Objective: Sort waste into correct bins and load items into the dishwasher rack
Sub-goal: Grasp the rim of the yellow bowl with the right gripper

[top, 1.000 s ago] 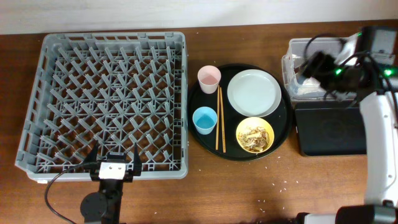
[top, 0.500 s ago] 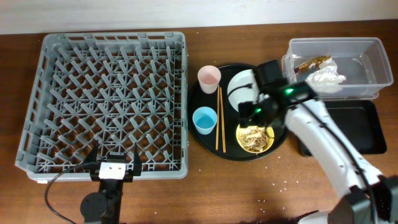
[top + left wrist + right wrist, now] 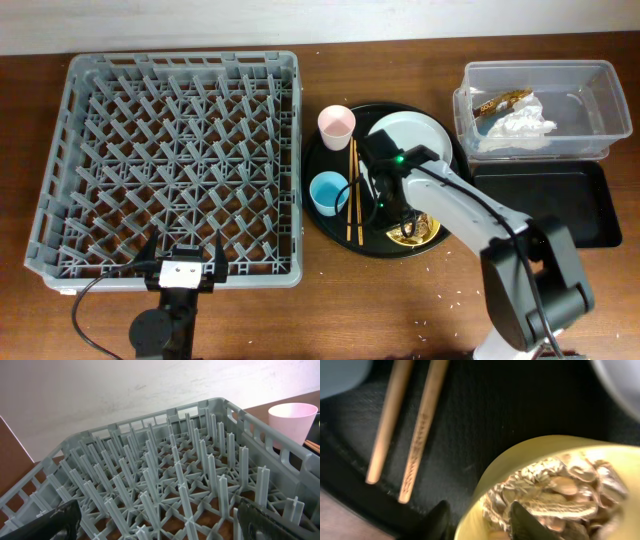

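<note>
My right fingers [image 3: 439,521] straddle the bowl [image 3: 485,477] rim, 5 o'clock on the tray [image 3: 335,228] (clamped? can't tell); left fingers [image 3: 57,519] spread wide.

The grey dishwasher rack [image 3: 185,58] is sitting at left. Just right of it, the pink cup [image 3: 336,123], blue cup [image 3: 327,190], chopsticks [image 3: 352,160], grey-white plate [image 3: 425,130] and yellow bowl [image 3: 545,442] of crumbly food scraps [image 3: 560,495] are clustering together. The white napkin [image 3: 515,128] and brown wrapper [image 3: 503,100] are lying in the clear tub [image 3: 590,70], beside the flat black tray [image 3: 550,205].
</note>
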### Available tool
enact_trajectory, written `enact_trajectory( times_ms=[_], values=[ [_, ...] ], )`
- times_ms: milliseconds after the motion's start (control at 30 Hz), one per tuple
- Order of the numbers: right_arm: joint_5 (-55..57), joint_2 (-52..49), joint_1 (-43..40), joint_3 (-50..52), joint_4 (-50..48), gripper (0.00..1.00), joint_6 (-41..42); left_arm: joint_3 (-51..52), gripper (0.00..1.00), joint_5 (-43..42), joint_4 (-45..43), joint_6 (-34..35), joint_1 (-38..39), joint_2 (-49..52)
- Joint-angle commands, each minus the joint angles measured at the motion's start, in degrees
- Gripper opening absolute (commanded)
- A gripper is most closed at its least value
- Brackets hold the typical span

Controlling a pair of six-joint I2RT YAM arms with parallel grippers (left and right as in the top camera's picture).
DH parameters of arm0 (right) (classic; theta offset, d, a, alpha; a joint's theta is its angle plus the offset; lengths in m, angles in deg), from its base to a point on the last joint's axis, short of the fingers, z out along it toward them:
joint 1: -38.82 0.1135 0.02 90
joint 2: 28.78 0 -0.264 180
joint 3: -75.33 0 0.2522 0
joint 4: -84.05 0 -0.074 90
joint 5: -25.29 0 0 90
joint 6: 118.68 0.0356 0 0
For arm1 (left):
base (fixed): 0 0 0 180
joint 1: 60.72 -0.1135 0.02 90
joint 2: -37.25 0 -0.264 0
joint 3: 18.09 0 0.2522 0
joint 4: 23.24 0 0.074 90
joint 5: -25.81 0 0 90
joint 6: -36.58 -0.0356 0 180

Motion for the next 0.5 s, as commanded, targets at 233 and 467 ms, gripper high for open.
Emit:
enact_trajectory(
  times_ms=[233,467],
  values=[
    [1.22,-1.84,0.22,-0.35,0.33,0.04,-0.66,0.33,0.99,-0.44,0.02,-0.24,-0.33,-0.35],
    [1.22,1.36,0.13,-7.02,8.37,0.04,1.05,0.33,0.99,-0.44,0.02,-0.24,-0.33,-0.33]
  ],
)
